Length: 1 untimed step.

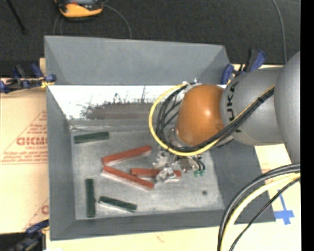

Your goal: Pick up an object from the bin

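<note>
Though tool [170, 172] state unclear, 3 red sticks [126, 155] (rt ends by it), 3 grn sticks [91, 137].

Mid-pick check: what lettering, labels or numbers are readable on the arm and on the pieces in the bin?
"UK": black letters running up the grey arm link, part of a longer word that the orange cover and cables cut off.
Red bars: no text or marks to read.
Dark green bars: no text or marks to read.
Bin wall: no label.
</note>
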{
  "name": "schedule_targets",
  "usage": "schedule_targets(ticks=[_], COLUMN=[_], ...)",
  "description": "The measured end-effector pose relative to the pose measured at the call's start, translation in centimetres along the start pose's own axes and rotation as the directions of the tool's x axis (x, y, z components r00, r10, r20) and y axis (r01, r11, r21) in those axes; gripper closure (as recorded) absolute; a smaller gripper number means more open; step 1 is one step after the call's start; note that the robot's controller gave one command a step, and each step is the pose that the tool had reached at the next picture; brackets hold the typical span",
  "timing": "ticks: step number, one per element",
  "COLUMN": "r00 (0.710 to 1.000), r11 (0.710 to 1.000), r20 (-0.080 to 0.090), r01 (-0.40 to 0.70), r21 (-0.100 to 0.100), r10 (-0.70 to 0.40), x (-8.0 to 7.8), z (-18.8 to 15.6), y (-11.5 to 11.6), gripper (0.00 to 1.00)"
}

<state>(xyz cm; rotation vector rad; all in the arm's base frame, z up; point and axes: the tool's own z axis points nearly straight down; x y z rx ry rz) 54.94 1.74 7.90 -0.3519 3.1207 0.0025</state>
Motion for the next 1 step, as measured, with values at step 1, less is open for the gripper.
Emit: schedule_targets(ticks=[1], r00=[1.0], r11=[1.0], r20=[0.003], r01=[-0.004], r21=[0.003], r10=[0.004], x=[2.96], z=[-14.0], y=[-1.33], gripper=[1.0])
